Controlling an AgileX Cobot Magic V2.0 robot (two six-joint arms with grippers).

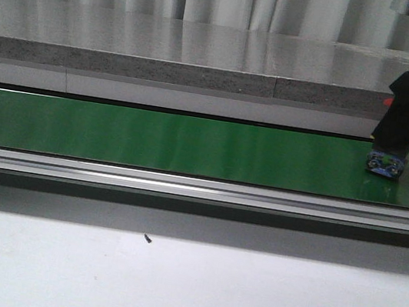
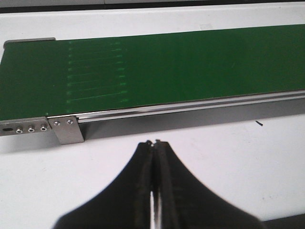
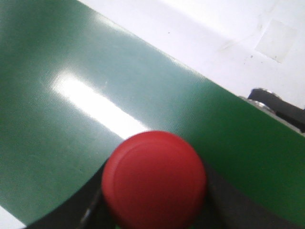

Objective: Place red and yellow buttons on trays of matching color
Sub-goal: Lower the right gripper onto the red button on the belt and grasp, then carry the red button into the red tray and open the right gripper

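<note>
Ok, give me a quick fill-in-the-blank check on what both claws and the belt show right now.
1. The button between the right claw's fingers is ____ in colour.
2. The left claw is ____, holding nothing.
3. The conveyor belt surface is ____ in colour.

Missing words: red; shut; green

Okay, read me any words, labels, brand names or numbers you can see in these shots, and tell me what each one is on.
None can be read.
The red button held in the right gripper: plain cap, no marking.
The green conveyor belt and its metal rail: no lettering.
The blue patterned base under the right gripper: too small and blurred to tell if it carries text.
</note>
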